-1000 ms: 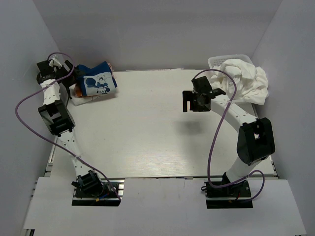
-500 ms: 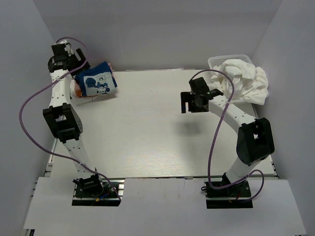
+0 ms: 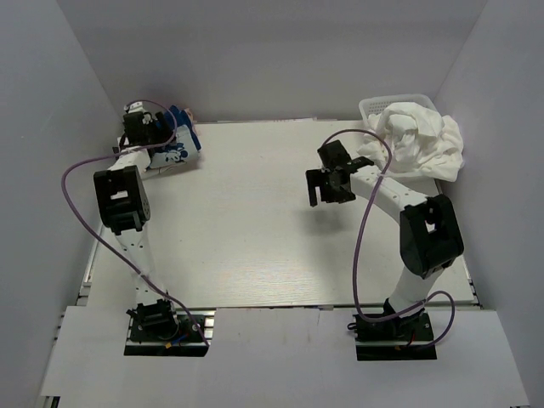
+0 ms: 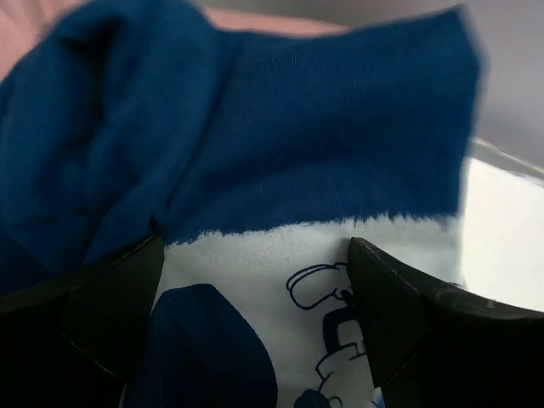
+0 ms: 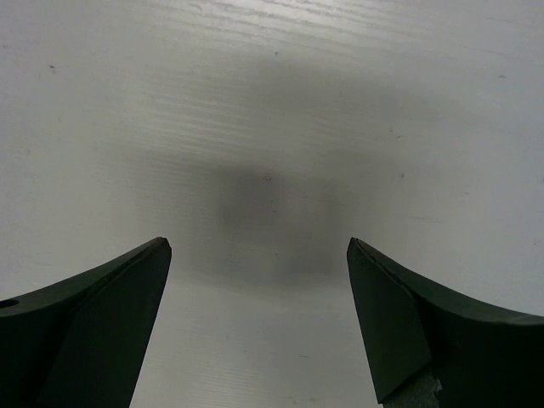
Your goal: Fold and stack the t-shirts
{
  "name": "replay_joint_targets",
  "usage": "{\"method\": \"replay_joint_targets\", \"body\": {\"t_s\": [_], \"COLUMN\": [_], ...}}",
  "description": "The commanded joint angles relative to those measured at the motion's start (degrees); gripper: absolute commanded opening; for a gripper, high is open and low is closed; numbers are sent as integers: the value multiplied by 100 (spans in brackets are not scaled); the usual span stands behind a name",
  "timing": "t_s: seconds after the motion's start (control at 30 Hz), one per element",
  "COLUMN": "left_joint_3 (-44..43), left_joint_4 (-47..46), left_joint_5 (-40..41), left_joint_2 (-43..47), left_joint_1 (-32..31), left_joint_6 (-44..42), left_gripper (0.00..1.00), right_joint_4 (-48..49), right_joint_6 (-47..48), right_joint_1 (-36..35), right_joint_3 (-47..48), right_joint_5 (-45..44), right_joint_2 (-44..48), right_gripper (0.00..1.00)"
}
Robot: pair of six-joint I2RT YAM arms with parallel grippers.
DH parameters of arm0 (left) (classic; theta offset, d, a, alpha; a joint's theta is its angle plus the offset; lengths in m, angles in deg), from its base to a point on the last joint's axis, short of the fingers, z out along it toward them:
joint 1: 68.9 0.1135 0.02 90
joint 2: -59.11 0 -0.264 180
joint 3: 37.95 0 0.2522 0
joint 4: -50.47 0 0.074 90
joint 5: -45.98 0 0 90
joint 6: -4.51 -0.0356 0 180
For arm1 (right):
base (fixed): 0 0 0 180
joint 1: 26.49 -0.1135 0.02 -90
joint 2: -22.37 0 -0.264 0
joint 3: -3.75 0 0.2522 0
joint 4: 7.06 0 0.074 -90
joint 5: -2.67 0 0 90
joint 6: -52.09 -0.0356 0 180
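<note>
The right gripper hangs wide and empty – the white t-shirts lie beyond it, to its right. The left gripper, equally wide, sits over the blue t-shirt.

Pale grey walls around a white wood-grain table

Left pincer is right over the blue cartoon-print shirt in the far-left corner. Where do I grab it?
Probably the puffed navy fold of the blue shirt, just beyond the flat print panel. It stands up as a ridge, so the open left pincer can straddle it from above; the panel lies too flat to pinch.
</note>
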Motion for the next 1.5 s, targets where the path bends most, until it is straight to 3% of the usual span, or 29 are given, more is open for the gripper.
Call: {"method": "replay_joint_targets", "body": {"t_s": [0.0, 0.2, 0.43, 0.77, 0.9, 0.97, 1.07, 1.17, 1.33, 1.47], "left_joint_3": [169, -654, -1631, -2291, -2351, -2555, -2275, -1863, -693, -937], "left_joint_4": [-1639, -1588, -1579, -1376, -1238, -989, -822, -761, -1490, -588], "left_joint_5": [454, 455, 560, 526, 490, -18, 963, 1166, 1615, 1615], "left_joint_2": [111, -889, -1383, -1938, -1727, -1779, -1438, -1051, 144, 839], "left_joint_1": [-6, -6, -6, -6, -6, -59, -331, -454, -682, -876], "left_joint_6": [-100, -241, -302, -118, 329, 297, -39, -118, -346, -356], "left_gripper": [100, 100, 100, 100, 100, 100, 100, 100, 100, 100], "right_joint_4": [-149, 10, -60, -140, -52, -8, 45, 194, 414, 747], "right_joint_6": [184, 246, 466, 659, 712, 756, 817, 809, 756, 572], "right_joint_1": [-62, -123, -203, -281, -360, -396, -484, -554, -703, -765], "right_joint_3": [129, 207, 550, 726, 665, 638, 498, 208, -380, -653], "right_joint_5": [87, 262, 157, 157, 262, 280, 193, 227, 474, 438], "right_joint_2": [-161, -407, -548, -513, -408, -294, -57, 207, 638, 1112], "right_gripper": [90, 90, 90, 90, 90, 90, 90, 90, 90, 90]}}
